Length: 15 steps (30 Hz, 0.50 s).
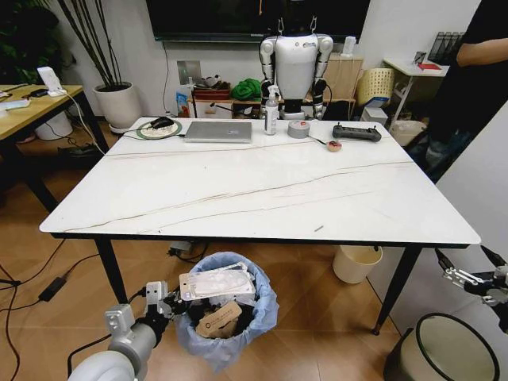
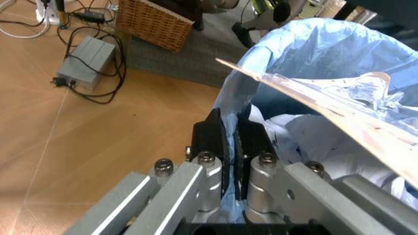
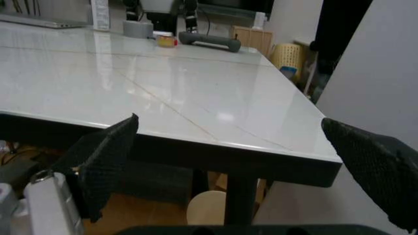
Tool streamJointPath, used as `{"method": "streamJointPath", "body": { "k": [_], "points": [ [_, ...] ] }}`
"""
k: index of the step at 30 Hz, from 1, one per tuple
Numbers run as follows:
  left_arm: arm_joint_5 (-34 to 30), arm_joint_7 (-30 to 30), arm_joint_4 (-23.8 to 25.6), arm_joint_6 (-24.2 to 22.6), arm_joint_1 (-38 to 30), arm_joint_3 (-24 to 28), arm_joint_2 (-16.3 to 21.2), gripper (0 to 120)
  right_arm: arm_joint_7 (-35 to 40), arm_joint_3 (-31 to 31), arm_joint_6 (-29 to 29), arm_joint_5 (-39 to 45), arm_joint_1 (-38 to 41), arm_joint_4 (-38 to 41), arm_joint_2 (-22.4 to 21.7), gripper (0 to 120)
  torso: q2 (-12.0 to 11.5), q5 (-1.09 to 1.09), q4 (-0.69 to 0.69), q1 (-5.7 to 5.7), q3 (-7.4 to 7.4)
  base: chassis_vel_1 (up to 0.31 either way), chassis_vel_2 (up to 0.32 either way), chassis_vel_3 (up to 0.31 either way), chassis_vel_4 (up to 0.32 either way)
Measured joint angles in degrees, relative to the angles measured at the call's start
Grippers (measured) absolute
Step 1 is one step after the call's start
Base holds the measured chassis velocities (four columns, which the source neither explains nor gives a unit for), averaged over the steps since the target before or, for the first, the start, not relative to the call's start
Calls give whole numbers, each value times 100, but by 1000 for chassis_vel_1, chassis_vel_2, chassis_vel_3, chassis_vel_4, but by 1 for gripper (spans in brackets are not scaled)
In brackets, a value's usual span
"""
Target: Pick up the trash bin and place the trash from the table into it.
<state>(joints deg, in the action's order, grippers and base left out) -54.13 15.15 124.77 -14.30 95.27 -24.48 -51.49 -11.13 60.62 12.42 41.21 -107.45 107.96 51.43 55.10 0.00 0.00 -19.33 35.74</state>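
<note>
Left gripper low at near left, jaws pinched on the blue-bag rim of the trash bin. Bin sits on the floor under the table's near edge, stuffed with trash. Right gripper at near right, beside the table corner, jaws wide, holding nothing.

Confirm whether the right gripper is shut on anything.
No; the right gripper stands wide open beside the table, with nothing between its fingers.

The right hand hangs below the desk's near edge, its two black fingers spread wide apart with nothing between them. At the desk's far edge lie a tape roll and a dark controller.
</note>
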Motion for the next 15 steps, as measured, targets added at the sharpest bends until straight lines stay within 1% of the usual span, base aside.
{"method": "streamJointPath", "body": {
  "k": [3,9,11,15],
  "points": [
    [-3,-4,-6,0,-5,0,7,0,0,0,0,0,0,0,-1,100,-46,0,0,19,-27,0,0,0,0],
    [-51,-6,-35,-2,-37,35,2,0,0,0,0,0,0,0,0,100,-251,0,0,108,-146,0,0,0,0],
    [-51,-6,-39,-2,-40,38,0,0,0,0,0,0,0,0,0,100,-264,0,0,113,-152,0,0,0,0],
    [-56,-9,-86,-4,-69,67,-16,0,0,0,0,0,0,0,0,100,-401,0,0,172,-231,0,0,0,0]
  ]
}}
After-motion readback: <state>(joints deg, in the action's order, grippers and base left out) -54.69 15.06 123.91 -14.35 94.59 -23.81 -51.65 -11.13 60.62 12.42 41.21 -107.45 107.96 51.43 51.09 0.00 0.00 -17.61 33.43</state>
